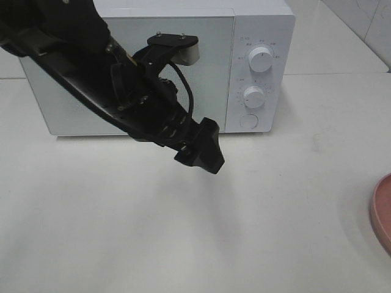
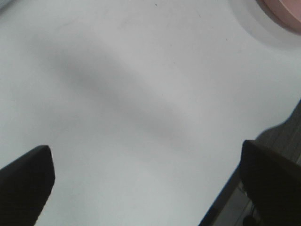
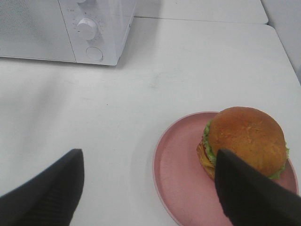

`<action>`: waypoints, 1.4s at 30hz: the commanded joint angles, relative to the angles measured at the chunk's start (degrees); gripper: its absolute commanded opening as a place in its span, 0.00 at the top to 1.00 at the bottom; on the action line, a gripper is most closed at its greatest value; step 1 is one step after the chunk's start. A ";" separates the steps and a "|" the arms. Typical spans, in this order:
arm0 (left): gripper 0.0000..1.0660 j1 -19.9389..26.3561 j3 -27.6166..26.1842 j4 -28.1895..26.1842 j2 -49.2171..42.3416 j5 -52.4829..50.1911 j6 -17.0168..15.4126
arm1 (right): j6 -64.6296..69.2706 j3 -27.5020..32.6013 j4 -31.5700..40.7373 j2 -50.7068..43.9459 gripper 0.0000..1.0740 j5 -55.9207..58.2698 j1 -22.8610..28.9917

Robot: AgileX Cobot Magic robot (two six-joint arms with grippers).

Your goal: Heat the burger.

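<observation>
While the high camera looked down, one white microwave [image 1: 165, 67] stood at the back of the white surface [image 1: 122, 226], door shut, so nothing inside could be seen. Two round knobs [image 1: 261, 60] sat on its right-hand panel, one above the other, with one round button [image 1: 248, 121] below them. One black arm came in from the upper left, and the left tool [image 1: 201, 149] hung above the surface in front of the microwave door; from that angle its fingers could not be separated. One edge of the pink plate [image 1: 382, 213] showed at the right border. No burger was visible in that view.

Left wrist view: left tool [image 2: 146, 183] apart, two dark fingertips [image 2: 26, 181] wide at either side, nothing between them, bare surface beneath. A sliver of the pink plate [image 2: 282, 9] showed in one corner.

Right wrist view: right tool [image 3: 150, 188] also apart, two dark fingertips [image 3: 47, 188], gripping nothing. One pink plate [image 3: 176, 174] lay on the surface holding one burger [image 3: 245, 141], bun on top, green lettuce at the edge. One fingertip overlapped the burger's near edge in the picture; contact could not be told. The microwave [image 3: 66, 28] stood well apart from the plate, with the door shut.
</observation>
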 commanded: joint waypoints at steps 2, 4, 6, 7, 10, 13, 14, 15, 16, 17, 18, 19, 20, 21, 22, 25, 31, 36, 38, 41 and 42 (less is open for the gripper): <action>0.05 2.18 -0.34 3.50 -3.04 8.88 -1.83 | -0.69 0.11 -0.06 -1.55 0.30 0.06 -0.23; 0.05 3.67 -0.29 4.47 -3.72 10.77 -3.84 | -0.69 0.11 -0.06 -1.55 0.30 0.06 -0.23; 0.05 4.41 -0.29 4.98 -3.95 11.63 -4.70 | -0.69 0.11 -0.06 -1.55 0.30 0.06 -0.23; 0.05 6.13 0.23 5.90 -4.76 13.41 -6.53 | -0.69 0.11 -0.06 -1.55 0.30 0.06 -0.23; 0.05 8.71 2.12 6.07 -6.47 14.15 -7.22 | -0.69 0.11 -0.06 -1.55 0.30 0.06 -0.23; 0.05 10.60 4.18 6.07 -8.14 14.15 -7.68 | -0.69 0.11 -0.06 -1.55 0.30 0.06 -0.23; 0.05 12.95 6.25 6.07 -10.03 14.21 -8.25 | -0.69 0.11 -0.06 -1.55 0.30 0.06 -0.23; 0.05 14.21 7.39 6.07 -11.17 14.21 -8.25 | -0.69 0.11 -0.06 -1.55 0.30 0.06 -0.23; 0.05 14.21 7.39 6.07 -11.17 14.21 -8.25 | -0.69 0.11 -0.06 -1.55 0.30 0.06 -0.23; 0.05 16.56 9.40 6.07 -13.46 14.21 -8.31 | -0.69 0.11 -0.06 -1.55 0.30 0.06 -0.23; 0.05 17.65 10.43 6.07 -14.61 14.27 -8.31 | -0.69 0.11 -0.06 -1.55 0.30 0.06 -0.23; 0.05 17.65 10.43 6.07 -14.61 14.27 -8.31 | -0.69 0.11 -0.06 -1.55 0.30 0.06 -0.23; 0.05 20.63 12.26 6.07 -17.36 14.55 -8.42 | -0.69 0.11 -0.06 -1.55 0.30 0.06 -0.23; 0.05 22.17 13.24 6.07 -18.85 14.73 -8.42 | -0.69 0.11 -0.06 -1.55 0.30 0.06 -0.23; 0.05 22.17 13.24 6.07 -18.85 14.73 -8.42 | -0.69 0.11 -0.06 -1.55 0.30 0.06 -0.23; 0.05 26.76 16.27 6.30 -22.75 15.18 -8.48 | -0.69 0.11 -0.06 -1.55 0.30 0.06 -0.23; 0.05 38.16 23.95 7.28 -31.57 15.07 -8.94 | -0.69 0.11 -0.06 -1.55 0.30 0.06 -0.23; 0.05 43.26 27.79 8.14 -38.90 15.53 -11.34 | -0.69 0.11 -0.06 -1.55 0.30 0.06 -0.23; 0.05 43.49 28.30 8.88 -40.45 15.99 -11.80 | -0.69 0.11 -0.06 -1.55 0.30 0.06 -0.23; 0.05 43.60 29.51 10.89 -44.52 17.07 -13.18 | -0.69 0.11 -0.06 -1.55 0.30 0.06 -0.23; 0.05 43.60 30.48 12.95 -47.61 17.93 -14.73 | -0.69 0.11 -0.06 -1.55 0.30 0.06 -0.23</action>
